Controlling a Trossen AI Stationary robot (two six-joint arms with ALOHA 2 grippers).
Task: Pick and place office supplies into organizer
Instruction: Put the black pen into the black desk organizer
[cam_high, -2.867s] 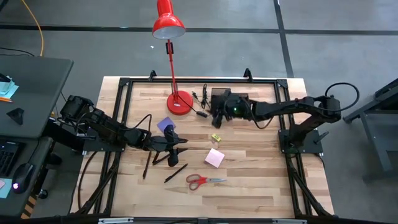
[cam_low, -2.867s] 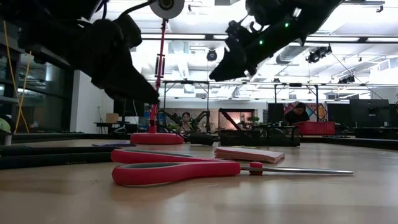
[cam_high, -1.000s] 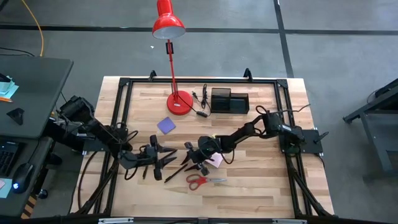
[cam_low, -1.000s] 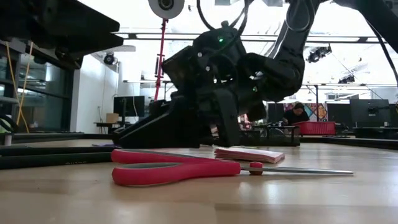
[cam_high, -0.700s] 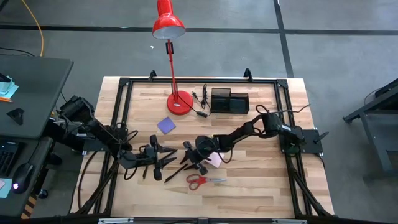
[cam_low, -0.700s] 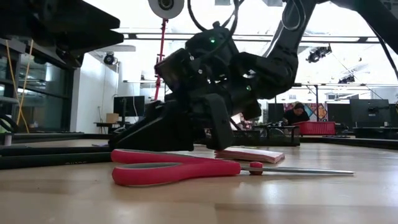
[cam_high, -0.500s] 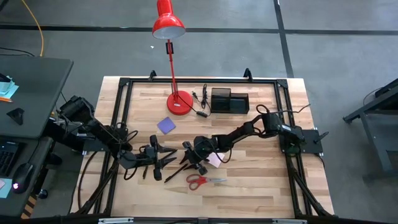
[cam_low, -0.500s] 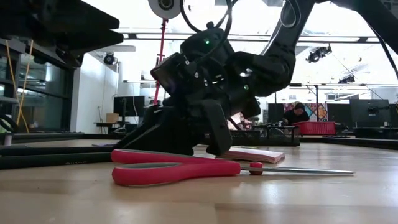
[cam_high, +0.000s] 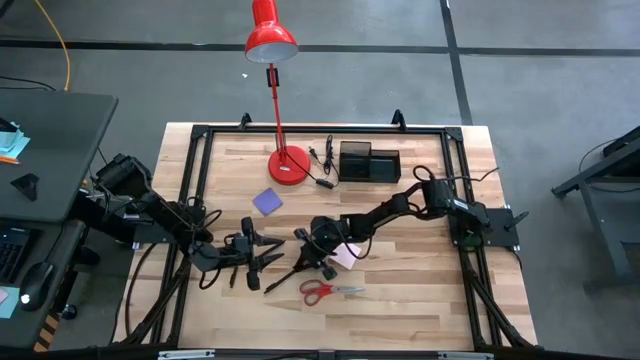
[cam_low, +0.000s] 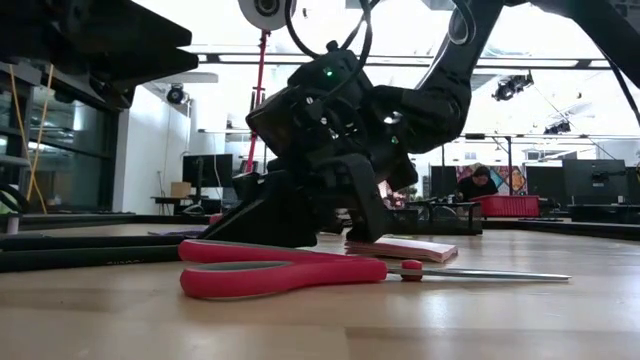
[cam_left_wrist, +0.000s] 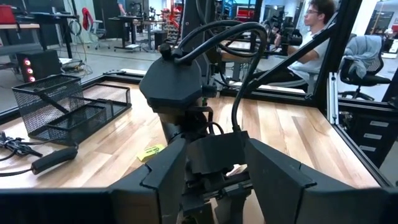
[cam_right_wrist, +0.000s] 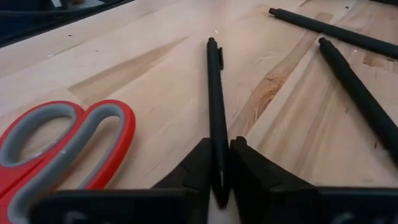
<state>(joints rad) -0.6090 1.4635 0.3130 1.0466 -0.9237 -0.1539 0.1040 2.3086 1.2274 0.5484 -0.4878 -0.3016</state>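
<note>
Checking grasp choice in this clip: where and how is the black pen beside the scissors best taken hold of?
Judging by its pose, near one end of the barrel, from above, fingers either side across its width. The pen lies flat on the wood with bare table on both sides, scissors apart from it. The right hand is already shut on that end.

Grey floor (cam_high: 560, 90) all round, crossed by dark seam lines. The pale wooden surface (cam_high: 400, 310) sits inside a black frame (cam_high: 200, 133). A red lamp (cam_high: 271, 38) stands at the far edge, shade leaning out over the floor. Off to the left, a grey desk (cam_high: 55, 150) with a keyboard (cam_high: 15, 252). Looking level, bright ceiling lights (cam_low: 300, 60) glare over an open workshop, monitors (cam_low: 590, 180) dark on the right. A seated person (cam_left_wrist: 311, 31) works at another bench, beside an office chair (cam_left_wrist: 367, 56).
</note>
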